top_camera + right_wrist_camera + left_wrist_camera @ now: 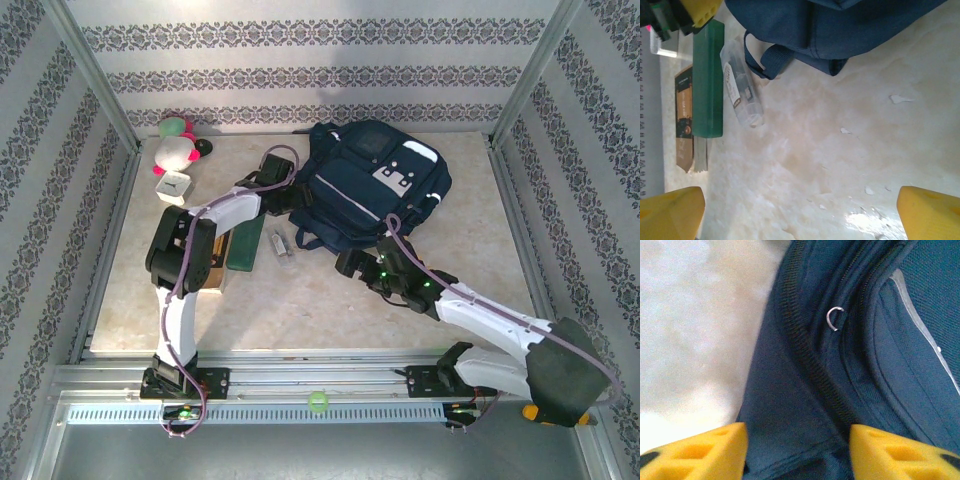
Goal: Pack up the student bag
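The student bag (375, 185), a navy-blue backpack with grey-white patches, lies at the back middle of the table. My left gripper (284, 200) is at the bag's left edge. In the left wrist view its yellow fingers (705, 450) stand apart with the bag's fabric (790, 405) and a zipper line between them, a small metal ring (835, 318) just beyond. My right gripper (352, 265) hovers near the bag's front edge. In the right wrist view it (800, 220) is wide open over bare table, with the bag (840, 25) and a strap loop (765, 60) ahead.
A green box (241, 245), a clear plastic case (282, 246) and a brown booklet (684, 120) lie left of the bag's front. A plush toy (178, 140) and a small white box (173, 187) sit at the back left. Metal frame posts edge the table.
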Controlling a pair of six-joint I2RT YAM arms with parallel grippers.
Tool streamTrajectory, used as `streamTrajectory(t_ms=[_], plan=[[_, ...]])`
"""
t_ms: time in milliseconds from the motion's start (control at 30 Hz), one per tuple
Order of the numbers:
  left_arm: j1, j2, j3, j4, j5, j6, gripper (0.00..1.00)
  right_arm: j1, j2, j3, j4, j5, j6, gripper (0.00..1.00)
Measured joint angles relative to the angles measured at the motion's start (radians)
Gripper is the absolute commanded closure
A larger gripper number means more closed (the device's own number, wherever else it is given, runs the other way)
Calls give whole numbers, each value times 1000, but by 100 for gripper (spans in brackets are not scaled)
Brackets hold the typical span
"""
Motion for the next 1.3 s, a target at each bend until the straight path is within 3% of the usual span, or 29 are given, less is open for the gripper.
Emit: streamTrajectory(t_ms=[100, 167, 400, 600, 733, 967, 1300], plan=[[-1, 21, 8, 5, 6, -17, 88, -24, 45, -21, 64, -18, 22, 2], [-3, 18, 4, 5, 5, -23, 100, -54, 79, -27, 87, -31, 29, 3], [-31, -69, -114, 61, 6, -28, 100, -240, 126, -47, 132, -78, 32, 2], [-121, -243, -350, 130, 3, -72, 100, -460, 127, -55, 126, -165, -24, 2], [-143, -361, -524, 156, -6, -119, 100, -555, 167, -42, 122, -223, -88, 2], [-144, -550, -743, 173, -48, -183, 100, -576, 281, 45, 124, -315, -146, 3], [-165, -827, -921, 52, -61, -217, 100, -555, 291, 72, 130, -334, -174, 3]])
